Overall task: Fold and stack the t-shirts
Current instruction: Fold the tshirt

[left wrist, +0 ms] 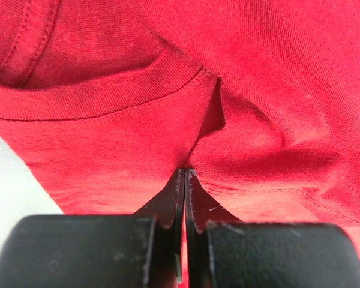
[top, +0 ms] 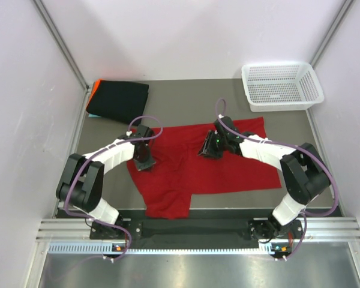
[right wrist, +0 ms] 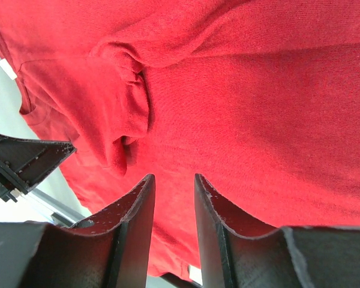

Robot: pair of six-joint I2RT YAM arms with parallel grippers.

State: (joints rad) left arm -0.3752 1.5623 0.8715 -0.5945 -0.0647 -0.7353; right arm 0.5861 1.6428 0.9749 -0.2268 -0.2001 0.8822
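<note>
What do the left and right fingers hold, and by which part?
The left fingers pinch the red t-shirt just below its collar. The right fingers stand apart, nothing seen between them.

Obscured and cropped: red shirt, rear-left stack.
Top view: the left gripper [top: 145, 161] and right gripper [top: 207, 150] each cover a patch of the bright red cloth t-shirt [top: 228, 171]; their fingertips are too small to make out there. The folded black t-shirt [top: 117, 99] hides all but an orange sliver [top: 91, 90] and a light-blue sliver [top: 92, 115] beneath it; what those slivers belong to cannot be told. Both wrist views: red cloth runs off the top and right edges, outline lost. Right wrist view: cannot tell whether the fingers touch cloth.
</note>
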